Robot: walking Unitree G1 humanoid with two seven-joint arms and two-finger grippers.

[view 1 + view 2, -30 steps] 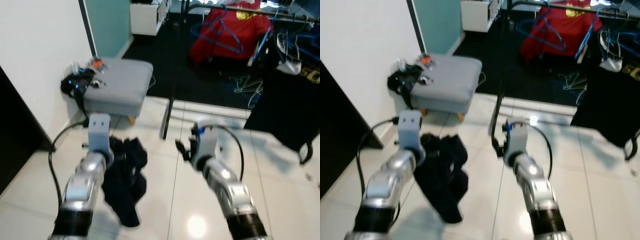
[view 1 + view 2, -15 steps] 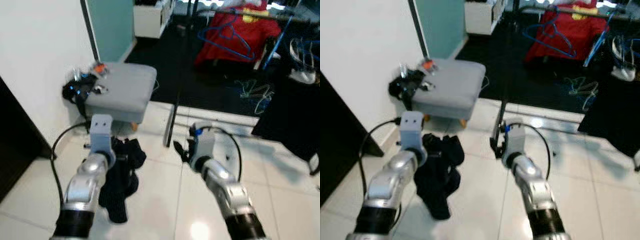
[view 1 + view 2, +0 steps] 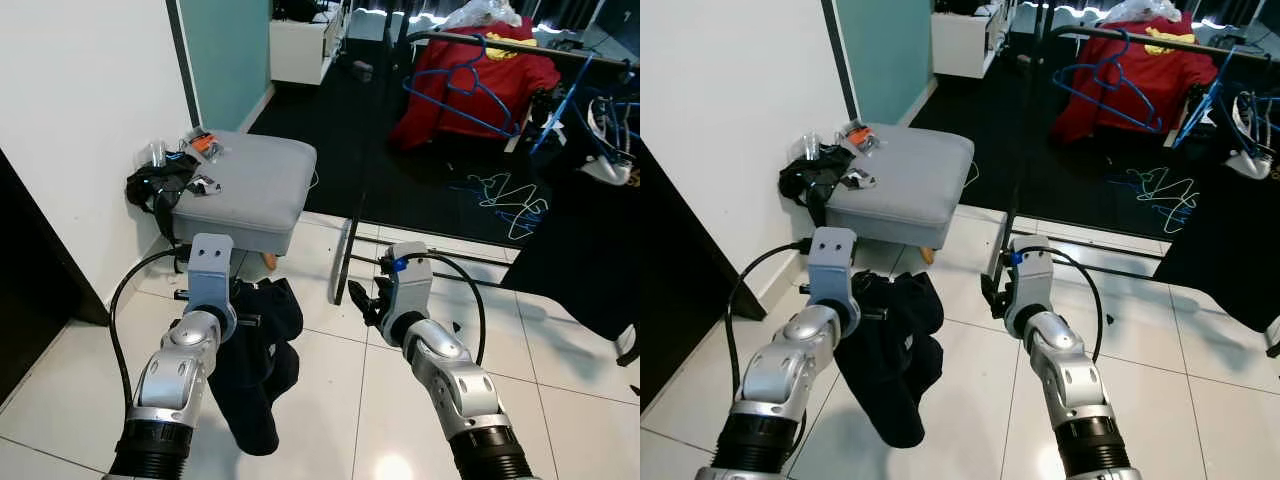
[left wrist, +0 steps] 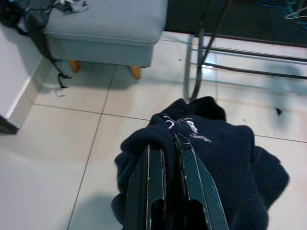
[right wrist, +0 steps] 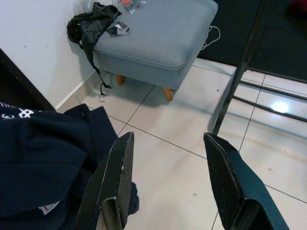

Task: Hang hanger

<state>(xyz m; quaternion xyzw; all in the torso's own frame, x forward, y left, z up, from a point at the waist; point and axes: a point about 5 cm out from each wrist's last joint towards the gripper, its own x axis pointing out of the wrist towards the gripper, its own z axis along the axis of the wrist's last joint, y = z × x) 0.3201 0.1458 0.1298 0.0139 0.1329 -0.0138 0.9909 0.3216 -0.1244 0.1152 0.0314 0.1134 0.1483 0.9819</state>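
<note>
My left gripper (image 4: 168,141) is shut on a dark navy garment (image 3: 255,370), which hangs bunched from it over the white tiles. My right gripper (image 5: 169,139) is held beside it, open, with nothing between its fingers. Ahead stands a black clothes rack with an upright pole (image 3: 375,150) and a top rail (image 3: 500,40). A blue hanger (image 3: 470,90) hangs from the rail in front of a red shirt (image 3: 500,85). Both grippers are well short of the rack and below the rail.
A grey footstool (image 3: 245,185) stands beyond the grippers on the left against the white wall, with a black bag (image 3: 155,185) and small items on its far corner. Loose pale hangers (image 3: 505,195) lie on the dark floor behind the rack. A black cloth (image 3: 585,240) hangs at the right.
The whole view has shifted and sharpened, so the camera moved. The garment stays in my left gripper and both arms keep much the same pose.
</note>
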